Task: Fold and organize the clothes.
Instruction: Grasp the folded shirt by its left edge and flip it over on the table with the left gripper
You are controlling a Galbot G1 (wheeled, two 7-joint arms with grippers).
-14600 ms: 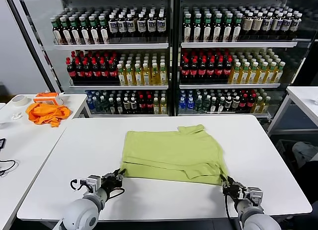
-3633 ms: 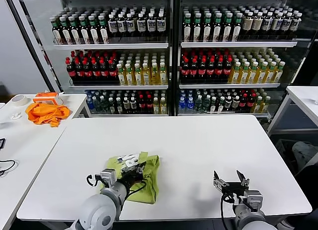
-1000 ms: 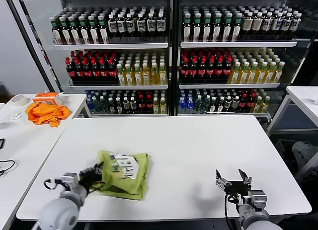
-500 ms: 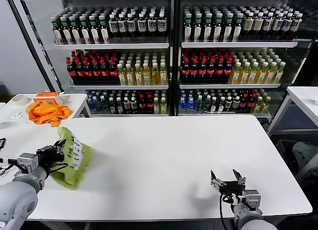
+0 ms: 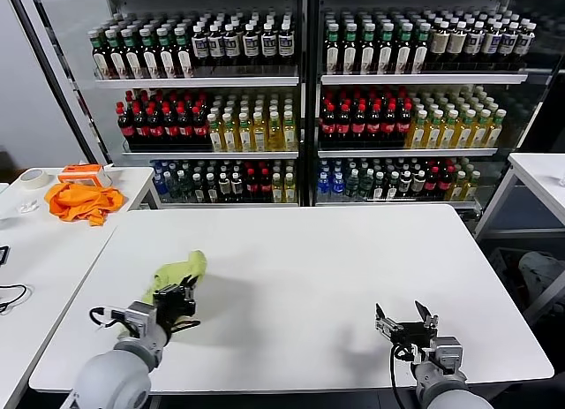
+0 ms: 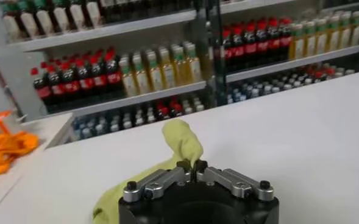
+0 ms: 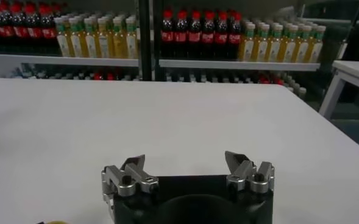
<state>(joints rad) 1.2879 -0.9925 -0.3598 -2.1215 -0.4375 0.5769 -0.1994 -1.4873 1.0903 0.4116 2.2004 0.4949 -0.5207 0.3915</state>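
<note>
The light yellow-green shirt [image 5: 177, 273] is bunched into a small bundle at the left part of the white table [image 5: 335, 268]. My left gripper [image 5: 179, 297] is shut on it and holds it. In the left wrist view the shirt [image 6: 180, 140] rises from the closed jaws of my left gripper [image 6: 194, 168], with more fabric trailing down beside them. My right gripper [image 5: 403, 319] is open and empty near the table's front right; in the right wrist view it [image 7: 187, 164] stands over bare tabletop.
A bright orange cloth [image 5: 83, 200] and an orange box [image 5: 81, 173] lie on the side table [image 5: 35, 250] to the left. Glass-door coolers of bottles [image 5: 300, 91] stand behind the table. Another white table [image 5: 543, 175] is at the far right.
My left gripper has swung back from the table's left edge toward the middle with the shirt, which now looks more bunched. My right gripper has let go of the shirt and risen.
</note>
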